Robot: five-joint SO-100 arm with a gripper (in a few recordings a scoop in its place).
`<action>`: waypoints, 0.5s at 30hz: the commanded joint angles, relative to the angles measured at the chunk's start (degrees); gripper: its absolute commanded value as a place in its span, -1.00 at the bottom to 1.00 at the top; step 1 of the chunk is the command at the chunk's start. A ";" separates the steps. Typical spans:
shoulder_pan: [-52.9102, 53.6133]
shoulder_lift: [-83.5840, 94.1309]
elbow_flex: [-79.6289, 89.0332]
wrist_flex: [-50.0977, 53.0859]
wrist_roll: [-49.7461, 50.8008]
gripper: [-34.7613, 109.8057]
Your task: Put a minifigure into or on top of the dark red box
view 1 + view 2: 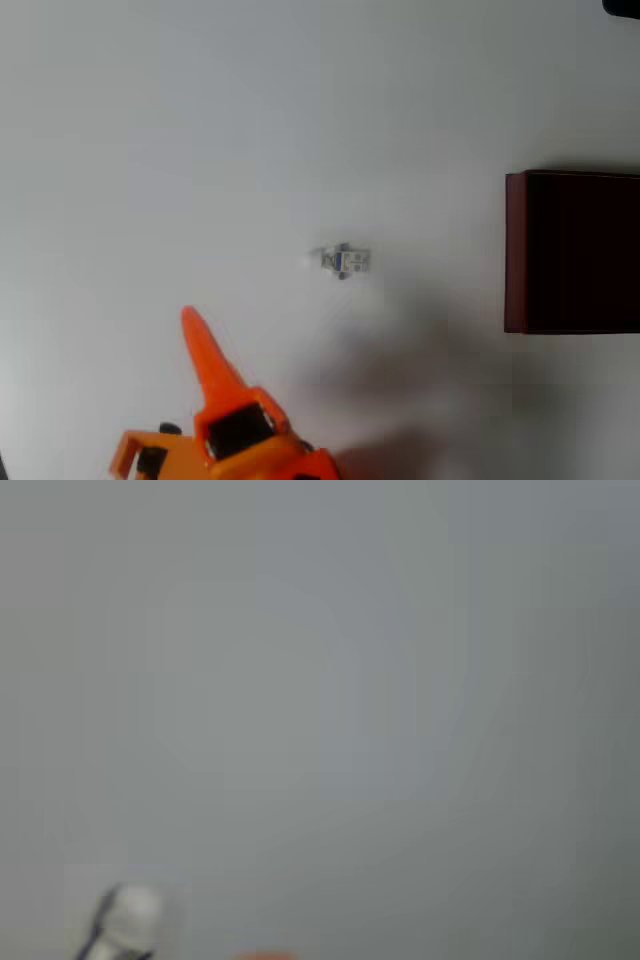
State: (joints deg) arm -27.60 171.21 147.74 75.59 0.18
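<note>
Approach step, nothing grasped – gripper (190, 322) empty, opening unclear, sits well down-left of the minifigure (345, 260) lying on the table, dark red box (515, 250) off right – next: close in, straddle figure.

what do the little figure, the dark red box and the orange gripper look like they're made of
The minifigure: probably moulded plastic, whitish with small dark marks; too small and blurred to judge its sheen.
The dark red box: thin, flat, matte walls and a near-black inside suggest cardboard, though plastic is possible.
The gripper: uniform bright orange with a tapered finger, likely printed or moulded plastic.
</note>
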 commanded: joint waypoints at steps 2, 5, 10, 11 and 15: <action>5.63 -28.04 -17.49 4.57 -4.66 0.03; 9.76 -29.00 -17.58 2.64 -6.86 0.03; 20.30 -32.61 -18.19 3.34 -12.48 0.02; 22.59 -35.16 -18.90 3.43 -13.27 0.02; 28.65 -43.33 -20.92 1.76 -15.03 0.01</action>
State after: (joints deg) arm -2.55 130.87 129.90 77.87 -12.48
